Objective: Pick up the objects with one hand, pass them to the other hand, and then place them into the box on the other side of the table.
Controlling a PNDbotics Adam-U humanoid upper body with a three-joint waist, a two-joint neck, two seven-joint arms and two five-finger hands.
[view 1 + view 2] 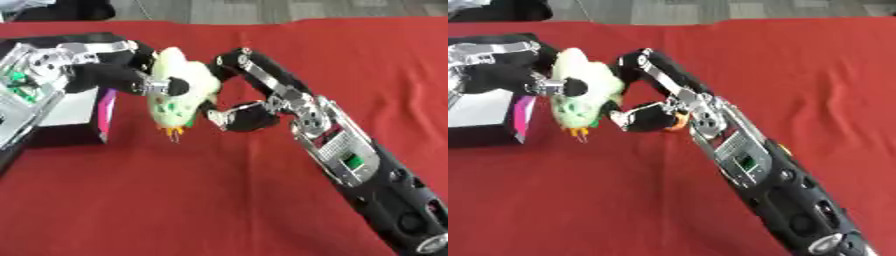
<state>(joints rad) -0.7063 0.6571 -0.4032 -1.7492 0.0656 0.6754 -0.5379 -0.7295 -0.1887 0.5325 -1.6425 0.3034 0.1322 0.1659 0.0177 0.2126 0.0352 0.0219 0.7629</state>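
While my left hand (131, 75) curled round the pale green toy (182, 90) (orange tips at its lower end), my right hand (254, 107) also clasped it, above the red tablecloth (219, 200), beside the box (70, 117).

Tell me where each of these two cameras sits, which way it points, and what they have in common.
Left eye view: in the robot's head, looking down at the red table; left hand and right hand both curl round a pale green toy, with the box at left.
Right eye view: the head's other eye, facing down the same way; the whole scene sits further left, and the right forearm fills the lower right.
Shared: the same moment, toy, hands, box and table.
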